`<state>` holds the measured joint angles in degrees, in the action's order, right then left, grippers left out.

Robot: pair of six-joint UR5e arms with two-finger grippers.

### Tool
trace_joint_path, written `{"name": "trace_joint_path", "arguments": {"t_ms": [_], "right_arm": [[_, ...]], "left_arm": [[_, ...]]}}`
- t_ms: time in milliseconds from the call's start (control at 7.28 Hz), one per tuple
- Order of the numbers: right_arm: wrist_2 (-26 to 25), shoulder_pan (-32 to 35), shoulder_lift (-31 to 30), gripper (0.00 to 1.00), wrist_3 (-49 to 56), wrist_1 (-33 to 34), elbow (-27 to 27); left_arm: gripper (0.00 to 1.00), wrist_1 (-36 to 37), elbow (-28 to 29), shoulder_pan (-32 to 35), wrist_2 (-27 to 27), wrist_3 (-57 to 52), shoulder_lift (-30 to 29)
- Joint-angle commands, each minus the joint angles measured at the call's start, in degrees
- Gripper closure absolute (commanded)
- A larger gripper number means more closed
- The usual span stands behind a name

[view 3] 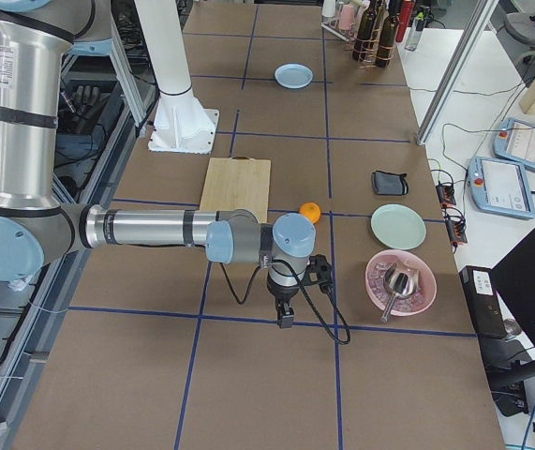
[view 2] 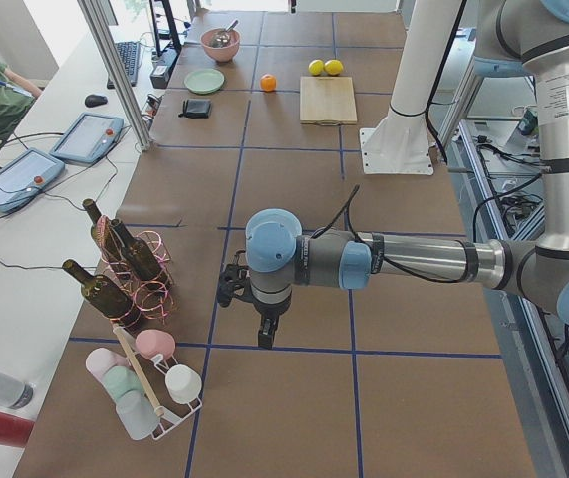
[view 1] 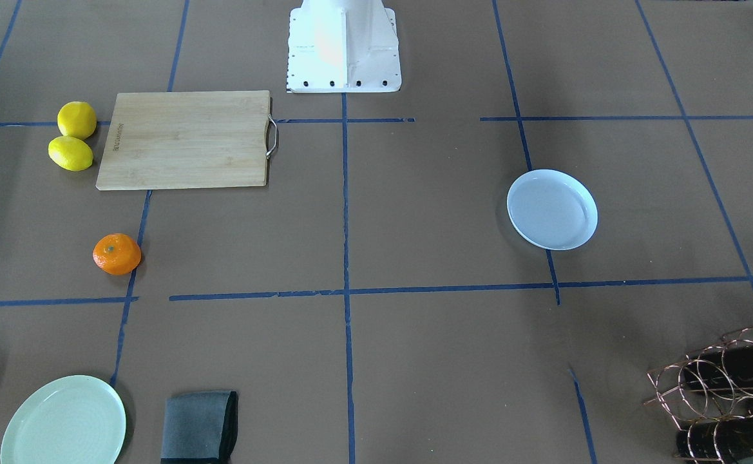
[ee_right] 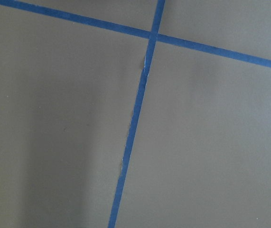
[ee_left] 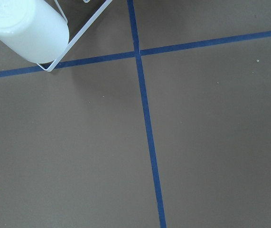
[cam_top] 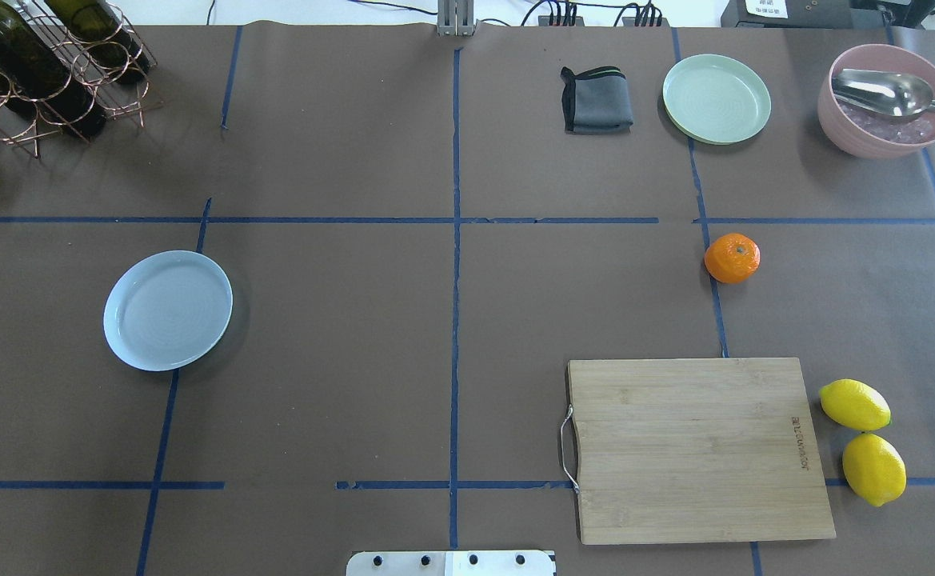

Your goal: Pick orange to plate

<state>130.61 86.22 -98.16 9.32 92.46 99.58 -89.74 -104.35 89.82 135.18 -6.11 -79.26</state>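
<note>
The orange [cam_top: 732,258] lies alone on the brown table on my right side, just beyond the cutting board; it also shows as the orange [view 1: 116,254] and the orange [view 3: 310,212]. The bluish-white plate [cam_top: 168,310] sits bare on my left side, seen too as the plate [view 1: 552,209]. My left gripper [view 2: 264,334] hangs over the table's left end, fingers pointing down, far from both. My right gripper [view 3: 286,319] hangs over the right end, a short way from the orange. Neither shows in the overhead or front view; I cannot tell if they are open or shut.
A wooden cutting board [cam_top: 699,448] lies near my base, two yellow lemons [cam_top: 863,432] beside it. A pale green plate [cam_top: 717,98], a folded grey cloth [cam_top: 595,100] and a pink bowl with a spoon [cam_top: 887,100] stand at the far right. A wine rack [cam_top: 35,64] is far left.
</note>
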Motion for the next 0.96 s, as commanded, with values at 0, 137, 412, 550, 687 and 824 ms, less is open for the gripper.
{"name": "trace_joint_path", "arguments": {"t_ms": [0,137,412,550,687,824], "right_arm": [[0.08,0.00,-0.01,0.00,0.00,0.00,0.00],[0.00,0.00,-0.01,0.00,0.26,0.00,0.00],[-0.09,0.00,-0.01,0.00,0.44,-0.09,0.44],[-0.09,0.00,0.16,0.00,0.35,-0.18,0.44],[0.00,0.00,0.17,0.00,0.00,-4.00,0.44],[-0.26,0.00,-0.01,0.00,-0.35,-12.48,0.18]], "left_arm": [[0.00,0.00,-0.15,-0.70,-1.31,-0.22,0.07],[0.00,0.00,-0.42,-0.70,-1.58,-0.13,-0.10],[0.00,-0.26,-0.42,-0.70,-1.58,-0.22,-0.28],[0.00,-0.79,-0.42,-0.79,-1.58,-0.05,-1.84],[0.00,-1.05,-0.16,-0.79,-1.67,0.04,-4.82],[0.00,-1.14,-0.33,-0.79,-3.06,0.04,-7.54]]}}
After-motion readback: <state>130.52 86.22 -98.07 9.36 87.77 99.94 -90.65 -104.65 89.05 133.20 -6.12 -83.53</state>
